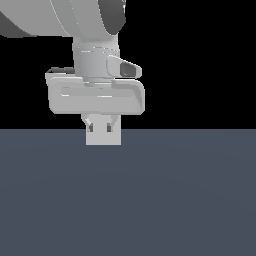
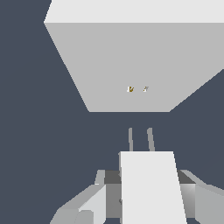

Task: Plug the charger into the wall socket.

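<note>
In the wrist view the wall socket (image 2: pixel 131 61) is a broad light-grey plate with two tiny dots, one yellowish and one dark, at its centre. The charger (image 2: pixel 148 192) is a white block whose two thin prongs (image 2: pixel 130 140) point at the socket and stop short of it, with dark floor showing between. My gripper (image 2: pixel 146 183) is shut on the charger, one finger (image 2: pixel 94 201) pressed against each side. In the exterior view the gripper (image 1: pixel 100 128) hangs just above the floor with a pale block (image 1: pixel 103 139) at its fingertips. Whether that block is the charger or the socket, I cannot tell.
A flat dark blue-grey floor (image 1: pixel 175 200) spreads under everything, with black background above it. The arm's wide grey link (image 1: pixel 95 97) fills the upper part of the exterior view on its left.
</note>
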Motion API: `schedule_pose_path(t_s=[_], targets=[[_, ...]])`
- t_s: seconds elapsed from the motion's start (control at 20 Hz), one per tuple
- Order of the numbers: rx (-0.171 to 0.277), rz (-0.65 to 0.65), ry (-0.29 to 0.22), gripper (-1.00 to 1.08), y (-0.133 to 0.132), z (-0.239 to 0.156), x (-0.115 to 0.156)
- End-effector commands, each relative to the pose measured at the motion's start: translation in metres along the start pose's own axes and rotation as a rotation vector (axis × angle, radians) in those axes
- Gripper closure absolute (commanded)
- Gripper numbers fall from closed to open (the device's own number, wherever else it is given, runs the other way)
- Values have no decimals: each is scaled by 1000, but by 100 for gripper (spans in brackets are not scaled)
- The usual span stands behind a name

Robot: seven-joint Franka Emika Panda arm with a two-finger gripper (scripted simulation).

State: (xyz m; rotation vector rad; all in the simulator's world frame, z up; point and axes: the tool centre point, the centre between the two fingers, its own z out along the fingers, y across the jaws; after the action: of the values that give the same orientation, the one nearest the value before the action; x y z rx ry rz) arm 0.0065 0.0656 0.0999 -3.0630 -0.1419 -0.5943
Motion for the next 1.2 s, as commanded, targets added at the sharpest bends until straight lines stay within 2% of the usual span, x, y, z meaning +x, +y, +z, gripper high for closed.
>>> schedule_pose_path(t_s=[0.0,0.45,1.15], targets=[[-1,2,-1,108,1,0,1],[-1,2,-1,108,1,2,7],[-2,2,-1,108,1,18,45]])
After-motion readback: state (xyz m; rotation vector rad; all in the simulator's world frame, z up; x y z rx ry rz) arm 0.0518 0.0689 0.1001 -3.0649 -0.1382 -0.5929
